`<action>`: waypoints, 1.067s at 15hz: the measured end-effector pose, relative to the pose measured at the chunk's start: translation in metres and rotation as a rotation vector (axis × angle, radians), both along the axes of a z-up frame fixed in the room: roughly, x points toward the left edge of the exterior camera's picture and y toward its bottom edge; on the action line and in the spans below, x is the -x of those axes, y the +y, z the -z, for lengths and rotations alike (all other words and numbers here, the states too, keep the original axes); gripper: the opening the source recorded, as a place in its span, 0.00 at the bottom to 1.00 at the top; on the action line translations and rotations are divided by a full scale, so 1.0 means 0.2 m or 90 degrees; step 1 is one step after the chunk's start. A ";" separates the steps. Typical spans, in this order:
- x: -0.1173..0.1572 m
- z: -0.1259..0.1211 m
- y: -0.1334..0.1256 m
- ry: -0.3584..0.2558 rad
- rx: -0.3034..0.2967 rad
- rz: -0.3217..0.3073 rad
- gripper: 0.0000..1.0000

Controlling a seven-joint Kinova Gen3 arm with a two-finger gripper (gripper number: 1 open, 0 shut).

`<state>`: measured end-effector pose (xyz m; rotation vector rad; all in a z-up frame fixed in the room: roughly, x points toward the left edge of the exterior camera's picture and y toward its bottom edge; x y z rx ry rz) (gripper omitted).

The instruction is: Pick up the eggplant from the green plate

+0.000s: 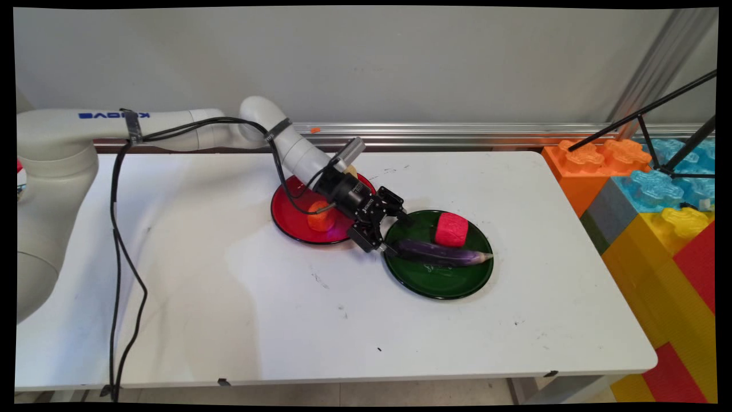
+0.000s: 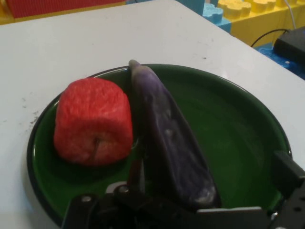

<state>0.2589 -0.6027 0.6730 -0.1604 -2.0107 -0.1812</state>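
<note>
Gripper (image 1: 393,232) sits low at the left rim of the green plate (image 1: 452,286), its fingers spread wide on either side of the eggplant's near end. In the hand view the eggplant (image 2: 171,143) runs up from between the fingers; one finger (image 2: 137,174) shows just left of it, close against its side, and the other (image 2: 287,172) stands well off to the right, so nothing is clamped. The eggplant (image 1: 440,253) lies across the middle of the green plate, its pale tip pointing toward the plate's right rim. A red, rounded fruit (image 1: 451,229) sits on the same plate behind the eggplant, just beside it; whether the two touch I cannot tell. To the left, close beside the green plate, is a red plate (image 1: 289,220) partly hidden by the arm's wrist, with an orange piece (image 1: 320,217) on it. Both plates rest on the white table (image 1: 286,320). Big toy bricks (image 1: 657,194) in orange, blue, yellow and red are stacked past the table's right end.
</note>
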 end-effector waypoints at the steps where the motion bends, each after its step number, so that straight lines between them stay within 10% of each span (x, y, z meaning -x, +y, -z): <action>1: 0.01 0.01 0.00 -0.001 -0.001 0.001 1.00; 16: 0.08 0.09 -0.02 -0.015 -0.009 0.008 1.00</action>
